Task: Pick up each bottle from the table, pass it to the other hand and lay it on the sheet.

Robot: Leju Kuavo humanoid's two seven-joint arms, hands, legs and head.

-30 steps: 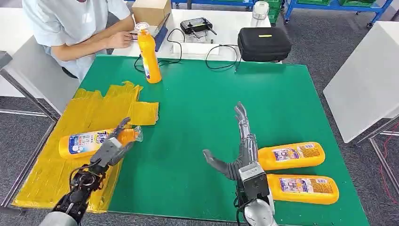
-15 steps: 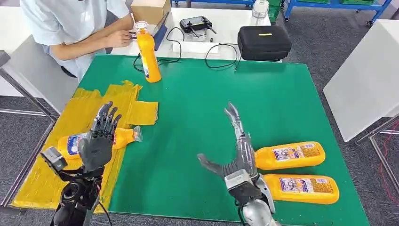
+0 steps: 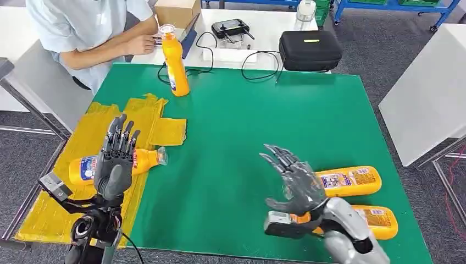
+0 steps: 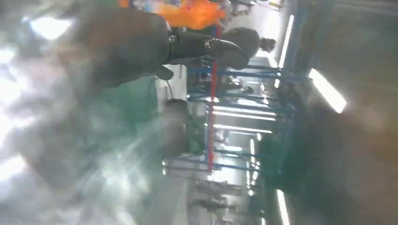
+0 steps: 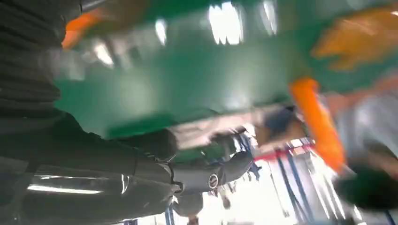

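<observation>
Bottles: one [image 3: 118, 163] already lying on the yellow sheet [image 3: 93, 132], two more flat on the green bench [image 3: 231, 126] well off to the sheet's far side, near one [image 3: 347, 180] and far one [image 3: 379, 219] side by side, long axes running crosswise, caps toward the sheet. Fourth bottle [image 3: 174, 64] standing upright past the sheet's back edge, near a seated person [image 3: 88, 27].

Right hand [image 3: 294, 179] open, fingers spread, empty, hovering well above the cap end of the far one, so probably next grab. Left hand [image 3: 115, 157] open too, raised upright over the sheet, holding nothing, way farther from that pair. Looks like a sideways close across the bottle's neck from here.
</observation>
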